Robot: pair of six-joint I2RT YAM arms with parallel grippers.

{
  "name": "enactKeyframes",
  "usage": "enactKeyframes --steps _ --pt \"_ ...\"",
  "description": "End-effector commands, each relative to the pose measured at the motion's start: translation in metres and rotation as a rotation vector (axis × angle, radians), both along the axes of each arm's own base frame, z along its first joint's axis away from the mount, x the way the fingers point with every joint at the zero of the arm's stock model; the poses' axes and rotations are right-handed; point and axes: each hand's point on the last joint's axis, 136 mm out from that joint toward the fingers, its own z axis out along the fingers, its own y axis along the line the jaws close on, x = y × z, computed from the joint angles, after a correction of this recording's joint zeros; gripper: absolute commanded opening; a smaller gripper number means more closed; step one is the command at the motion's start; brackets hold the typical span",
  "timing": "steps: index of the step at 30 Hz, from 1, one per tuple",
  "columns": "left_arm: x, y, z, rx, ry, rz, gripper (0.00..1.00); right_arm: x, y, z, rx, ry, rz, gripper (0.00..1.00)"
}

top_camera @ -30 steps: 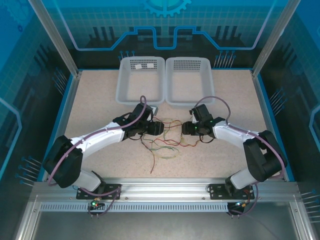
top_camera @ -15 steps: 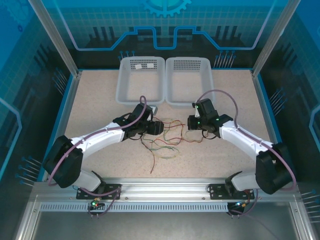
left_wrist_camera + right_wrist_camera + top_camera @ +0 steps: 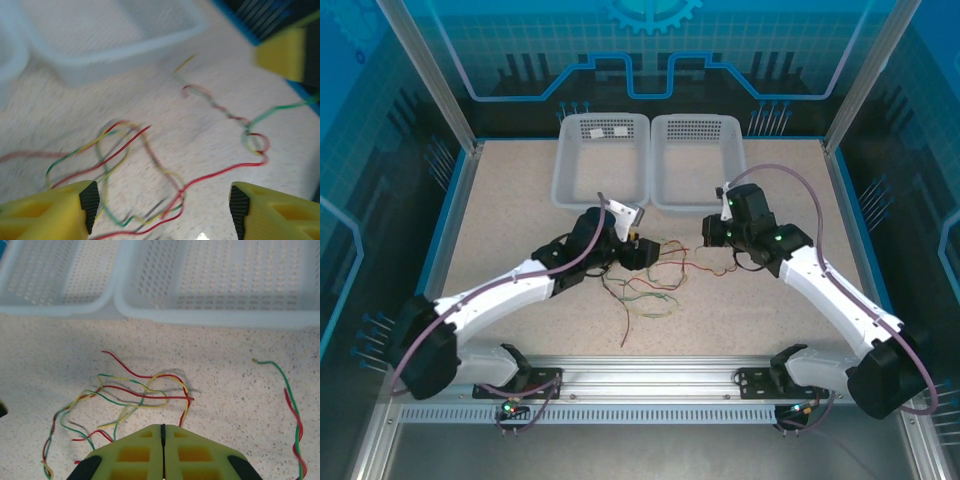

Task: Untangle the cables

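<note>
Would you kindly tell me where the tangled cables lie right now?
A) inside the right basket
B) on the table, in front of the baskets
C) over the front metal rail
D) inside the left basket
B: the cables lie loose on the speckled table, nearer the arms than both white baskets.

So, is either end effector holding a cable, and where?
Left end effector open, holding nothing. Right end effector is shut beside the thin red, green and yellow cables; a pinch cannot be told.
</note>
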Motion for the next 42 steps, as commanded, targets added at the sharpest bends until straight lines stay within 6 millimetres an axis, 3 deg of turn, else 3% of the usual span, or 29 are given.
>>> enactKeyframes --steps 1,4,7,14,19,21,25,27,31,35,36,37,38,39,42 --pt "-0.017 -0.021 0.056 -0.136 -0.244 -0.175 0.74 -0.005 0.009 0.028 0.028 -0.039 0.040 0.00" --pt "-0.030 -0.034 0.067 -0.124 -0.355 -0.279 0.71 -0.008 0.022 0.039 0.035 -0.049 0.090 0.00" --pt "-0.039 -0.048 0.066 -0.052 -0.413 -0.367 0.73 -0.012 0.036 0.052 0.040 -0.069 0.142 0.00" --pt "-0.026 -0.060 0.066 0.018 -0.447 -0.392 0.75 -0.025 0.069 0.092 0.075 -0.161 0.277 0.00" --pt "-0.024 -0.068 0.074 -0.017 -0.459 -0.412 0.73 -0.030 0.089 0.101 0.118 -0.185 0.358 0.00" --pt "-0.024 -0.071 0.073 -0.025 -0.454 -0.422 0.65 -0.032 0.096 0.103 0.126 -0.191 0.382 0.00" --pt "-0.026 -0.072 0.071 -0.032 -0.444 -0.428 0.37 -0.030 0.099 0.101 0.107 -0.208 0.384 0.00" --pt "-0.026 -0.071 0.072 -0.037 -0.443 -0.420 0.07 -0.029 0.096 0.099 0.091 -0.209 0.366 0.00" --pt "-0.026 -0.068 0.072 -0.051 -0.442 -0.400 0.01 -0.026 0.090 0.098 0.082 -0.220 0.333 0.00" --pt "-0.028 -0.068 0.074 -0.070 -0.445 -0.396 0.00 -0.027 0.087 0.102 0.086 -0.240 0.320 0.00" --pt "-0.027 -0.068 0.075 -0.076 -0.448 -0.393 0.00 -0.027 0.085 0.105 0.090 -0.251 0.316 0.09" --pt "-0.027 -0.068 0.076 -0.083 -0.447 -0.387 0.00 -0.028 0.083 0.109 0.092 -0.265 0.310 0.25" --pt "-0.027 -0.068 0.078 -0.090 -0.451 -0.387 0.00 -0.028 0.078 0.114 0.097 -0.283 0.295 0.48" --pt "-0.028 -0.068 0.080 -0.098 -0.454 -0.388 0.00 -0.030 0.073 0.120 0.106 -0.308 0.285 0.62" --pt "-0.028 -0.067 0.085 -0.110 -0.466 -0.384 0.00 -0.038 0.056 0.140 0.160 -0.405 0.261 0.83"
